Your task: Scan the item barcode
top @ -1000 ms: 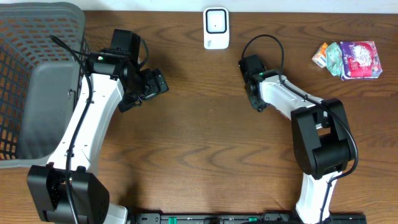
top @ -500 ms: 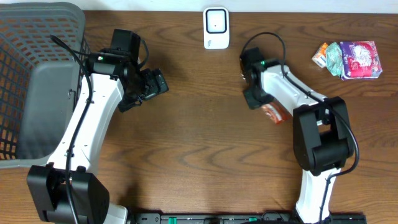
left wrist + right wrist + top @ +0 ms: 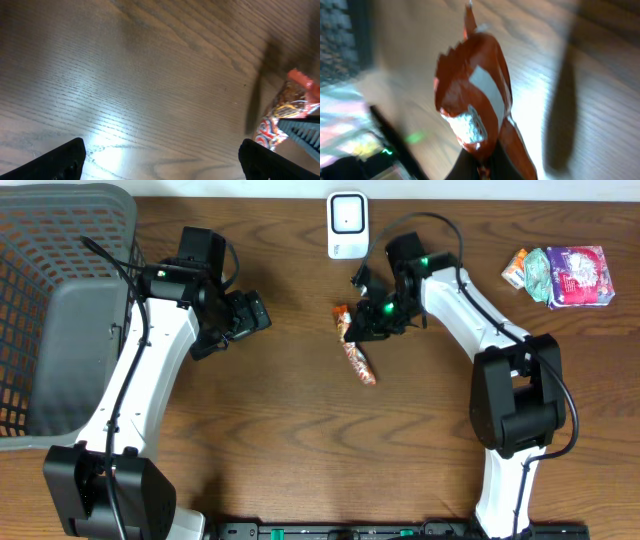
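Orange-red foil snack packet point(image 3: 356, 348) is pinched at one end by the right gripper point(image 3: 377, 316), whose jaws are clamped shut on it, near the middle of the brown wooden table point(image 3: 300, 440). From overhead the packet slants away from the gripper towards the near side of the table. It sits just below and slightly to the front of the white rectangular barcode scanner point(image 3: 347, 225), which stands at the far edge, and the two are not touching. In the right wrist view the packet shows a silvery patch and a white panel, and its dark shadow falls on the wood well to one side, so it looks lifted clear of the surface. I cannot make out a barcode through the blur. The left gripper point(image 3: 241, 317) is over bare wood to the left, well apart from the packet, its jaws spread wide with nothing between them. Its camera catches the packet at the right edge of the view. A grey plastic mesh basket point(image 3: 60, 210) fills the far left corner, and a small heap of colourful snack packs point(image 3: 562, 274) lies at the far right.
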You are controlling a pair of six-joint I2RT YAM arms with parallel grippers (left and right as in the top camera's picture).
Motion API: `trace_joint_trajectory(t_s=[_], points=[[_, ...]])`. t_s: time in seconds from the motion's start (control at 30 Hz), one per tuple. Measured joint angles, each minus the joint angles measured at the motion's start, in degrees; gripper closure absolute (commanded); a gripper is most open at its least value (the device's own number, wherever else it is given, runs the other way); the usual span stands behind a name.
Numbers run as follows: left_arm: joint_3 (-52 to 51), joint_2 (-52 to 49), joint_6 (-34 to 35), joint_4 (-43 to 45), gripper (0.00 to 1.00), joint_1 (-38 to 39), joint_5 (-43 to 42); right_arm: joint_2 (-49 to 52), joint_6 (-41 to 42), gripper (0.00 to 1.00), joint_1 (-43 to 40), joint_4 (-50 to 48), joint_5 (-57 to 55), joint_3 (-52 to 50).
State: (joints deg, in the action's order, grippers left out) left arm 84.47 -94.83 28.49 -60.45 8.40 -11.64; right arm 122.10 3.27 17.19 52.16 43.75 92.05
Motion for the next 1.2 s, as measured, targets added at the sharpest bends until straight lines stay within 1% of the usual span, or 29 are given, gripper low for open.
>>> trace_joint_trajectory(t_s=[0.1, 0.2, 0.27, 0.33, 0.37, 0.43, 0.53, 0.57, 0.67, 0.73, 0.87, 0.9, 0.97, 1.03, 1.07, 1.13, 1.17, 1.2], points=[[0.0, 0.0, 0.0, -0.02, 0.02, 0.0, 0.0, 0.04, 4.7, 0.99, -1.25, -9.75, 8.2, -6.75], [0.0, 0.0, 0.0, -0.02, 0.02, 0.0, 0.0, 0.13, 11.32, 0.99, -2.95, -20.2, 14.16, -13.49], [0.0, 0.0, 0.0, -0.02, 0.02, 0.0, 0.0, 0.22, 14.8, 0.99, -4.72, -22.6, 15.45, -16.22], [0.0, 0.0, 0.0, -0.02, 0.02, 0.0, 0.0, 0.28, 16.41, 0.98, -6.14, -22.56, 14.82, -16.83], [0.0, 0.0, 0.0, -0.02, 0.02, 0.0, 0.0, 0.31, 17.22, 0.95, -7.39, -22.01, 13.64, -16.85], [0.0, 0.0, 0.0, -0.04, 0.02, 0.0, 0.0, 0.31, 18.36, 0.88, -9.51, -20.33, 11.3, -16.7], [0.0, 0.0, 0.0, -0.02, 0.02, 0.0, 0.0, 0.31, 18.69, 0.72, -12.92, -14.64, 7.48, -14.88], [0.0, 0.0, 0.0, -0.02, 0.02, 0.0, 0.0, 0.33, 18.4, 0.7, -14.01, -11.23, 5.79, -13.22], [0.0, 0.0, 0.0, -0.04, 0.02, 0.0, 0.0, 0.33, 16.55, 0.69, -15.76, -2.08, 0.63, -6.95], [0.0, 0.0, 0.0, 0.0, 0.02, 0.0, 0.0, 0.33, 14.78, 0.69, -15.82, 6.64, -6.19, 0.04], [0.0, 0.0, 0.0, -0.02, 0.02, 0.0, 0.02, 0.31, 11.54, 0.51, -15.15, 15.1, -13.64, 7.63], [0.0, 0.0, 0.0, -0.04, 0.02, 0.0, 0.0, 0.31, 10.49, 0.5, -14.88, 17.22, -15.12, 9.38], [0.0, 0.0, 0.0, -0.02, 0.02, 0.0, 0.0, 0.31, 8.61, 0.5, -13.99, 19.93, -17.57, 11.43], [0.0, 0.0, 0.0, -0.02, 0.02, 0.0, 0.0, 0.31, 7.58, 0.47, -12.63, 21.88, -20.06, 11.93], [0.0, 0.0, 0.0, -0.02, 0.02, 0.0, 0.0, 0.31, 7.26, 0.44, -12.0, 22.6, -21.18, 11.93], [0.0, 0.0, 0.0, -0.02, 0.02, 0.0, 0.0, 0.31, 6.73, 0.27, -9.84, 23.21, -24.3, 11.54], [0.0, 0.0, 0.0, -0.04, 0.02, 0.0, 0.0, 0.31, 6.38, 0.24, -8.66, 22.97, -25.7, 11.17], [0.0, 0.0, 0.0, -0.04, 0.02, 0.0, 0.0, 0.31, 6.19, 0.24, -7.85, 22.82, -26.82, 10.88]])
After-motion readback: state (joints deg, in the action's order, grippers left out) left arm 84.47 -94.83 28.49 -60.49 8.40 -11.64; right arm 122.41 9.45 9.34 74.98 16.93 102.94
